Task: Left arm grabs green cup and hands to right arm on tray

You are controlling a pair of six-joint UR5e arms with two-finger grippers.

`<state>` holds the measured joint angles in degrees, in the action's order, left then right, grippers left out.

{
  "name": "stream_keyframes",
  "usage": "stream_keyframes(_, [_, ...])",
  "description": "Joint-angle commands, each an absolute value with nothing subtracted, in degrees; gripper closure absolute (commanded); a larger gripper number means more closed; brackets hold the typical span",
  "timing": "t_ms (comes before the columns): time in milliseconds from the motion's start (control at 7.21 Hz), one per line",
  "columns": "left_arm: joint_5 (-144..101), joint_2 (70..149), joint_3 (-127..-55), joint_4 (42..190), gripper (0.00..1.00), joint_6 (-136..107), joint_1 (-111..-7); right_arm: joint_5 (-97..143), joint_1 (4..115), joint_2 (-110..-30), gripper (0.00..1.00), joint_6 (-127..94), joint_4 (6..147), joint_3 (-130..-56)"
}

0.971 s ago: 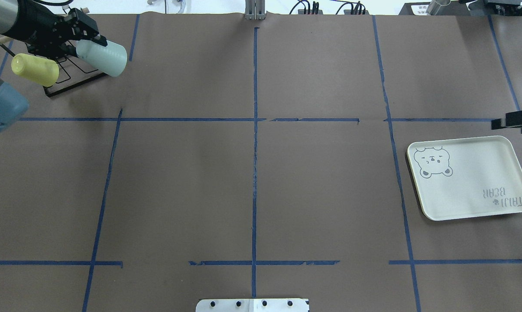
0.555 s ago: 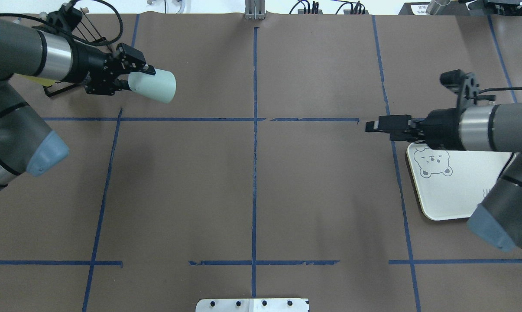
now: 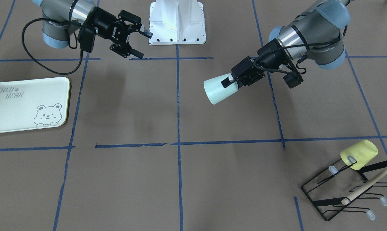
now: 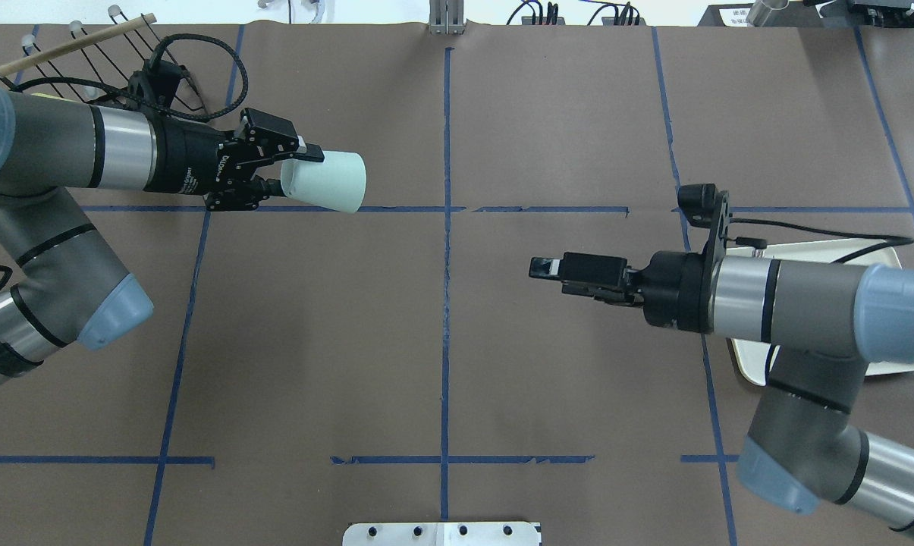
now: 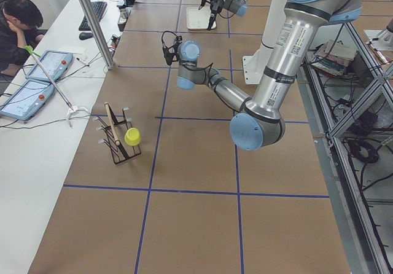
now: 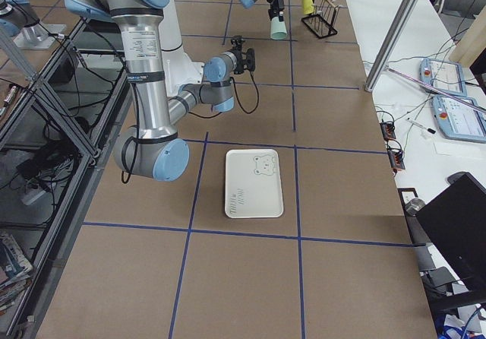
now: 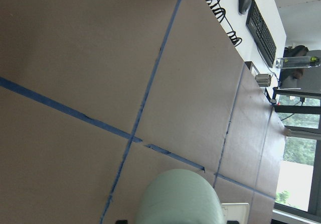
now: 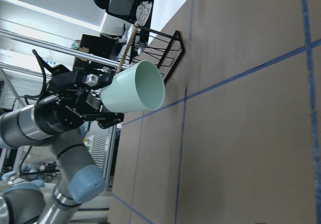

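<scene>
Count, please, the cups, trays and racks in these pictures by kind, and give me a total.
Cups: 2, the green cup held in the left gripper, and the yellow cup hung on the rack.
Trays: 1, the tray with the bear drawing.
Racks: 1, of black wire.
Total: 4.

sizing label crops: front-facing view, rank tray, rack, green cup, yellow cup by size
1. tray and rack: similar spread, tray cropped.
2. green cup and yellow cup: look alike; green is lifted, so unsure.
</scene>
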<state>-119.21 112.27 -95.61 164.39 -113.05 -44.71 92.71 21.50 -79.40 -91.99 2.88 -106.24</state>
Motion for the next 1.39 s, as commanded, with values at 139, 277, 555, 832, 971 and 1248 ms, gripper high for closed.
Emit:
stream_keyframes(139, [-119.4, 112.2, -95.8, 179.1, 0.64, -117.5, -39.8, 90.4, 17.9, -75.1, 0.00, -93.4, -5.7, -105.6])
stream_keyframes(277, [-119.4, 112.2, -95.9, 182.6, 0.63, -119.3, -38.9, 90.4, 17.9, -73.8, 0.00, -94.9, -5.5, -105.4])
stream_keyframes(555, [-119.4, 112.2, -96.5, 186.1, 0.63, -123.5, -38.8, 88.0, 18.3, -71.7, 0.00, -97.1, -4.8, -105.4])
stream_keyframes(832, [-119.6, 112.3, -97.0, 186.3, 0.63, -124.2, -38.8, 87.9, 19.2, -69.3, 0.00, -98.9, -2.0, -105.4])
stream_keyframes(971, [-119.7, 112.3, -98.2, 186.2, 0.63, -126.4, -38.7, 87.3, 19.3, -68.7, 0.01, -98.9, -1.9, -105.4])
stream_keyframes(1248, [-119.7, 112.2, -98.3, 186.2, 0.64, -126.8, -37.3, 86.5, 19.4, -67.4, 0.01, -99.1, -0.9, -105.4])
